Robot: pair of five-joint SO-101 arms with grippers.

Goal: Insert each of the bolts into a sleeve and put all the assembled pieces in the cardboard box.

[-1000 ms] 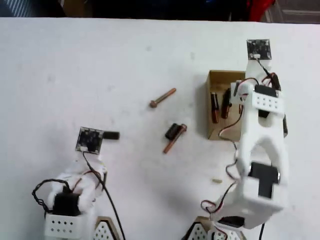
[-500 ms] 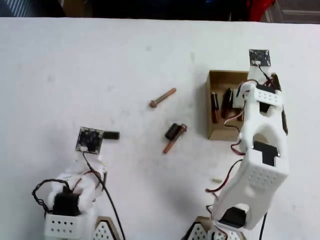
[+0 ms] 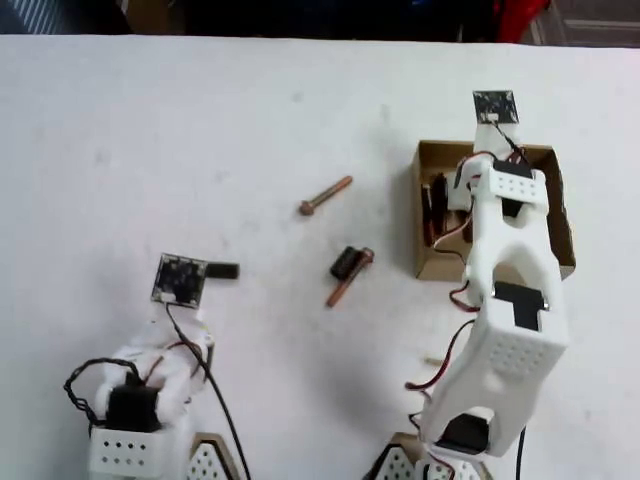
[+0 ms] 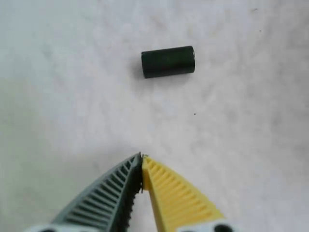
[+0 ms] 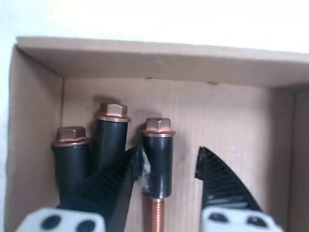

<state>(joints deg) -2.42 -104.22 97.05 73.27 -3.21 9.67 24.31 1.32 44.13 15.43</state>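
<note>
The cardboard box (image 3: 440, 152) stands at the right of the table, with my right arm (image 3: 505, 230) over it. Inside the box (image 5: 145, 58) lie three assembled pieces, black sleeves with copper bolts. My right gripper (image 5: 169, 153) is open around one of them (image 5: 158, 159), which lies close to one finger (image 5: 120, 179) and apart from the other. Two loose bolts (image 3: 325, 196) and a bare black sleeve (image 3: 350, 268) lie mid-table. A bare black sleeve (image 4: 168, 61) (image 3: 225, 270) lies just ahead of my shut, empty left gripper (image 4: 142, 157).
A small pale scrap (image 3: 432, 360) lies near the base of the right arm. The far edge of the table (image 3: 300, 38) runs along the back. The white tabletop is bare to the left and behind the loose bolts.
The right arm's wrist has swung a little left over the box and its upper part has shifted. The left arm and the loose pieces have stayed put.
</note>
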